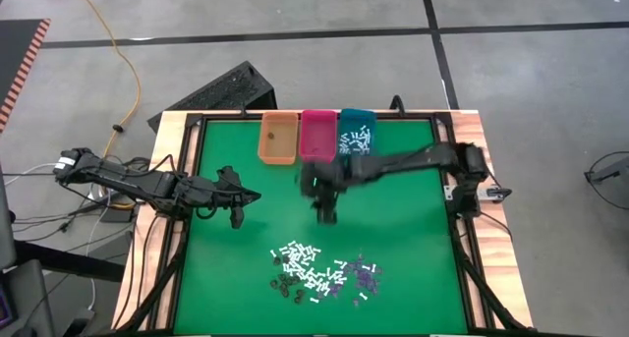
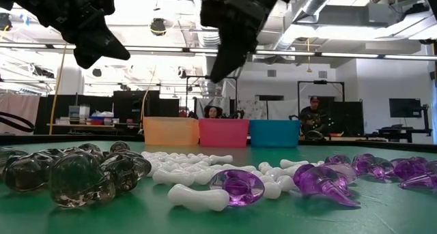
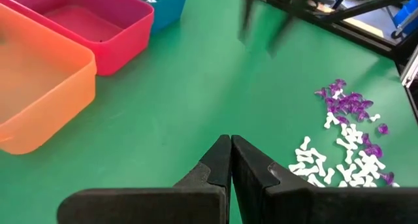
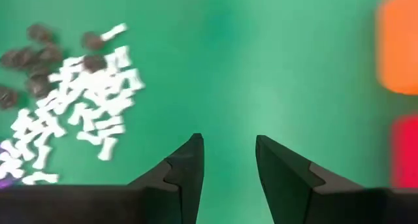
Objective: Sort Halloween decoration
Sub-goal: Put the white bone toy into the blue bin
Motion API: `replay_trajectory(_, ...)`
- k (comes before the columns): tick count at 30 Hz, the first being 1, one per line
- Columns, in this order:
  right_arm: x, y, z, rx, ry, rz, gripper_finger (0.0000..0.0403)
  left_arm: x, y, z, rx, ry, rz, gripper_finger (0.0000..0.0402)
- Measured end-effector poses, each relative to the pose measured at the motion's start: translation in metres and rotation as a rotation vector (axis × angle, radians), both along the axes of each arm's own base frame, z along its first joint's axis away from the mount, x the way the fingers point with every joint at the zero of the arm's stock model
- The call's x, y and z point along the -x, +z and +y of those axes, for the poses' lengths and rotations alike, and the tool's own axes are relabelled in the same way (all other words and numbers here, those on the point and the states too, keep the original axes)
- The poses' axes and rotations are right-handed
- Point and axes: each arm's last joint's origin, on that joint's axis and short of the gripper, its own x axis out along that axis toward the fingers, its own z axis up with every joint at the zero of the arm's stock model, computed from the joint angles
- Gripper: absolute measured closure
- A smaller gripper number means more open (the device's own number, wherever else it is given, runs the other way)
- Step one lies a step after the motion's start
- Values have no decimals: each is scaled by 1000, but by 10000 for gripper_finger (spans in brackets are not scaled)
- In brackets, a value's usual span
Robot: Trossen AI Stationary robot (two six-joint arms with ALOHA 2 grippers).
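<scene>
Right gripper (image 1: pixel 325 211) above mid-table, fingers apart and empty – pile of white bones (image 1: pixel 300 261), purple bits (image 1: pixel 356 274) and dark pieces (image 1: pixel 285 281) on the green mat nearer the front edge, left gripper (image 1: pixel 239 205) pinched together, well apart.

The mat (image 1: pixel 236 268) is plain green. Three bins stand on it — orange (image 1: pixel 278 139), pink (image 1: pixel 318 134) and teal (image 1: pixel 356 131). The small pieces (image 1: pixel 319 273) are white, purple and dark brown-black — both grippers are black.
</scene>
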Motion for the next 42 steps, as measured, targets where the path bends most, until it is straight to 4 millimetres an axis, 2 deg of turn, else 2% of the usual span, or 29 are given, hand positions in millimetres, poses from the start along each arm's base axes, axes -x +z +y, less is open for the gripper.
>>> replay_trajectory(3,-9,-18,41,20,52,11,235,0,0,0,-1,1,5,401)
replay_trajectory(6,-14,-39,73,26,92,55,235,0,0,0,0,2,6,401)
replay_trajectory(9,-16,-62,94,19,97,112,235,0,0,0,1,3,6,401)
replay_trajectory(13,-17,-81,110,-5,72,163,235,0,0,0,3,4,5,401)
replay_trajectory(17,-18,-97,118,-6,60,204,235,0,0,0,1,8,4,401)
replay_trajectory(24,-23,-120,118,-2,-2,245,237,0,0,0,0,10,4,401)
replay_trajectory(28,-23,-121,118,12,-25,244,263,0,0,0,0,10,4,401)
replay_trajectory(36,-23,-119,113,34,-45,244,379,0,0,0,0,10,5,401)
replay_trajectory(42,-20,-109,108,55,-6,239,378,0,-1,0,3,3,6,401)
